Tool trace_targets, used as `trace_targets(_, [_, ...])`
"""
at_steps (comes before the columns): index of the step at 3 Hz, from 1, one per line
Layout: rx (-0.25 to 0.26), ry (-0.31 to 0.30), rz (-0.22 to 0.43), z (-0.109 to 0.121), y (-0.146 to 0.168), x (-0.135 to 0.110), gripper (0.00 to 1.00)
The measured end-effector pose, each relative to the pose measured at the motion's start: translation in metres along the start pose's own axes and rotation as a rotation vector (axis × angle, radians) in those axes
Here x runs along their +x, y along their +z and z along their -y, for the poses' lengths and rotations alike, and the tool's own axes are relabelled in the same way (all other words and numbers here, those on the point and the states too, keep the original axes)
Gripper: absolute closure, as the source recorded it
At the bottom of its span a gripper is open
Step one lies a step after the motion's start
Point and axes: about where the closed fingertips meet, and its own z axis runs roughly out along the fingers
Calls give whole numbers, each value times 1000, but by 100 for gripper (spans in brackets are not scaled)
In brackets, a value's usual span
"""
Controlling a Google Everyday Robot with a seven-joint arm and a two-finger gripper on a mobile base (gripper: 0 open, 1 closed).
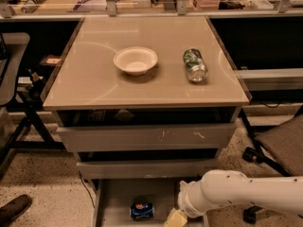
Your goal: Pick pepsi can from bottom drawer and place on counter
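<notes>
As the small blue pepsi can (142,211) lies in the grey bottom drawer (116,197), your gripper (175,219) hovers just beside it; you cannot tell its state.

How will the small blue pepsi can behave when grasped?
Lying on its side in the shallow grey bottom drawer, the small blue pepsi can probably rolls if nudged. The gripper, beside it, may slip on smooth metal.

End effector (174,219) over bottom drawer (117,193), partly beyond lower edge
</notes>
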Motion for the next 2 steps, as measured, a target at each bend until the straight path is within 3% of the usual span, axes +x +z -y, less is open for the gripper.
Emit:
trace_targets(1, [2, -5, 30, 13, 17, 13, 0])
trace_targets(2, [-28, -46, 107, 61, 75, 48, 0])
